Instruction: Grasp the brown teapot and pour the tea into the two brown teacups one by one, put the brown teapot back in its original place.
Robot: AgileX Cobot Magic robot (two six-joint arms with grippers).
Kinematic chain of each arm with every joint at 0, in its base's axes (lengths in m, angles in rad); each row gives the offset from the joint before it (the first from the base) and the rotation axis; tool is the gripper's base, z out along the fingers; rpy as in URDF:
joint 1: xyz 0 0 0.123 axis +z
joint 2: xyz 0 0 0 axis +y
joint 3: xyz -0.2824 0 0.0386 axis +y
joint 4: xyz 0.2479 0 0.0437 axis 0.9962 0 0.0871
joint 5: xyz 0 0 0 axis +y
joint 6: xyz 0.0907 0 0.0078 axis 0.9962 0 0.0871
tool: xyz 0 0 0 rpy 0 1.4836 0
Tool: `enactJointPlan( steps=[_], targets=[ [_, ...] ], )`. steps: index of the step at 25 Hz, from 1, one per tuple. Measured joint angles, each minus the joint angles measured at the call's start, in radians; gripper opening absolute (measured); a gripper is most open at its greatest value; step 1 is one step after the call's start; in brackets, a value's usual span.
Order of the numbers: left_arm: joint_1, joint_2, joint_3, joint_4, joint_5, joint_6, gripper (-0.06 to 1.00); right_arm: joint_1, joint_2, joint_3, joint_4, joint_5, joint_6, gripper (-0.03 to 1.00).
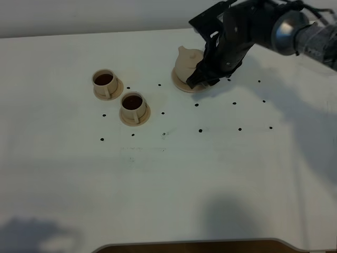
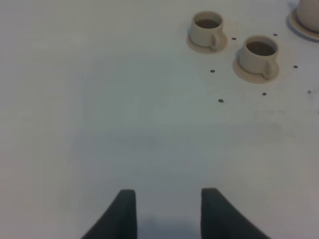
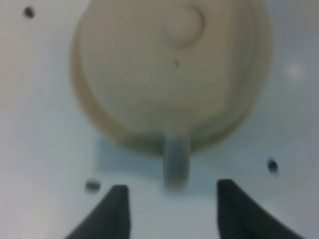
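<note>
The brown teapot [image 1: 188, 62] stands on its round saucer at the back of the table, with my right gripper [image 1: 202, 79] right behind its handle. In the right wrist view the teapot [image 3: 172, 74] fills the frame, its handle [image 3: 176, 164] points between my spread fingers [image 3: 169, 209], which are open and touch nothing. The two brown teacups [image 1: 105, 81] [image 1: 133, 105] sit to the left on their saucers, both holding dark tea [image 1: 132, 101]. The left wrist view shows the teacups [image 2: 207, 30] [image 2: 259, 55] far from my open left gripper [image 2: 168, 211].
Small black dots [image 1: 200, 130] mark the white table [image 1: 168, 174]. The right arm [image 1: 274, 26] reaches in from the back right. A dark curved edge [image 1: 189, 245] runs along the table's front.
</note>
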Motion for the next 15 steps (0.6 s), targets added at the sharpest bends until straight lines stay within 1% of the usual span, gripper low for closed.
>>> enactJointPlan(
  steps=[2,3,5,7,8,9,11,13,15],
  targets=[
    [0.0,0.0,0.0,0.0,0.0,0.0,0.33,0.001,-0.035,-0.001,-0.001,0.078,0.0,0.47],
    [0.0,0.0,0.0,0.0,0.0,0.0,0.33,0.001,-0.056,-0.001,-0.002,0.139,0.0,0.48],
    [0.0,0.0,0.0,0.0,0.0,0.0,0.33,0.001,-0.082,-0.001,-0.002,0.235,0.0,0.49],
    [0.0,0.0,0.0,0.0,0.0,0.0,0.33,0.001,-0.114,-0.001,-0.002,0.358,0.0,0.48],
    [0.0,0.0,0.0,0.0,0.0,0.0,0.33,0.001,-0.127,-0.001,-0.002,0.39,0.0,0.48],
    [0.0,0.0,0.0,0.0,0.0,0.0,0.33,0.001,-0.146,-0.001,-0.001,0.408,0.0,0.48],
    [0.0,0.0,0.0,0.0,0.0,0.0,0.33,0.001,-0.186,0.014,0.0,0.412,0.0,0.46],
    [0.0,0.0,0.0,0.0,0.0,0.0,0.33,0.001,-0.247,0.064,0.007,0.417,0.0,0.46],
    [0.0,0.0,0.0,0.0,0.0,0.0,0.33,0.001,-0.318,0.147,0.024,0.418,0.0,0.45]
  ],
)
